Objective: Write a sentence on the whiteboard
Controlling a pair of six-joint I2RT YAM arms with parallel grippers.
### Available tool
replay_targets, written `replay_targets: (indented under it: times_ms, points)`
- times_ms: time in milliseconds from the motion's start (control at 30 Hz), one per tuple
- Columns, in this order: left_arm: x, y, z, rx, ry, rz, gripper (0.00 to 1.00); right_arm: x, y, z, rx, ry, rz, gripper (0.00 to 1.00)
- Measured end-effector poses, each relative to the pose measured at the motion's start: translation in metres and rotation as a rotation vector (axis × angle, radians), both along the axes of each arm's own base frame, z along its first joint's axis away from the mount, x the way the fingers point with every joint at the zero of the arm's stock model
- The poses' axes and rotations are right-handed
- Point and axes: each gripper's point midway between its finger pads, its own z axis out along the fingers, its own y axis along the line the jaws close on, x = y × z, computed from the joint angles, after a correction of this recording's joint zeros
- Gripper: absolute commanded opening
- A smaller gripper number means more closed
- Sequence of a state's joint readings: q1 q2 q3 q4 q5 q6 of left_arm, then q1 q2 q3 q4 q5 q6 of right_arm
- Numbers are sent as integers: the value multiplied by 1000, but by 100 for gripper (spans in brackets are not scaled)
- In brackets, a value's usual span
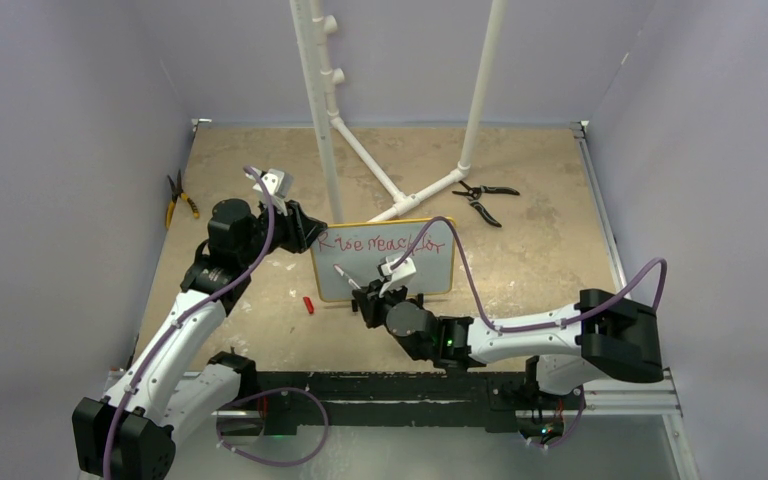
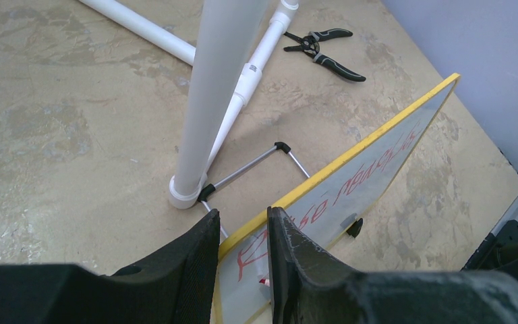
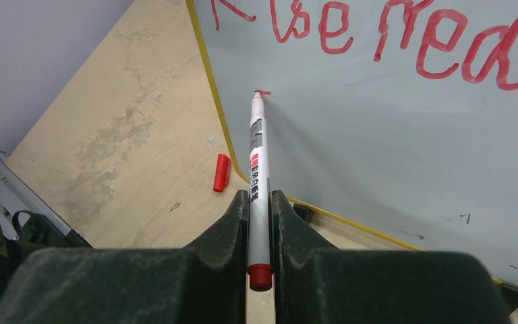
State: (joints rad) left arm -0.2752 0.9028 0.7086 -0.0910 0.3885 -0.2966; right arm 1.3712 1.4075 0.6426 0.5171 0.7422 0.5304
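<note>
The whiteboard (image 1: 428,272) stands upright mid-table, yellow-framed. The sentence (image 1: 378,242) is one red line reading roughly "Rise reach for". My left gripper (image 1: 308,232) straddles the board's upper left corner, with the yellow edge (image 2: 290,194) between its jaws (image 2: 243,226). My right gripper (image 1: 372,292) is shut on a white marker (image 3: 257,158) with a red end. The marker's tip touches the whiteboard (image 3: 391,148) below the "R", beside a small red mark (image 3: 264,92). The sentence also shows in the right wrist view (image 3: 391,30) and in the left wrist view (image 2: 352,183).
The red marker cap (image 1: 308,305) lies on the table left of the board, and also shows in the right wrist view (image 3: 221,173). A white PVC pipe frame (image 1: 322,120) stands just behind the board. Black pliers (image 1: 482,198) lie back right, yellow-handled pliers (image 1: 178,198) back left.
</note>
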Motion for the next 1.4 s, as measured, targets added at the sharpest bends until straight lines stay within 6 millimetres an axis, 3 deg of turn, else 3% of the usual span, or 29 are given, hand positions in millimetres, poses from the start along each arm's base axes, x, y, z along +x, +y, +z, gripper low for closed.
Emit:
replay_targets:
  times_ms: [1400]
  points:
    - [-1,0,1,-1,-1,-1,30,-9,-12,-19,-38,74,-7,0]
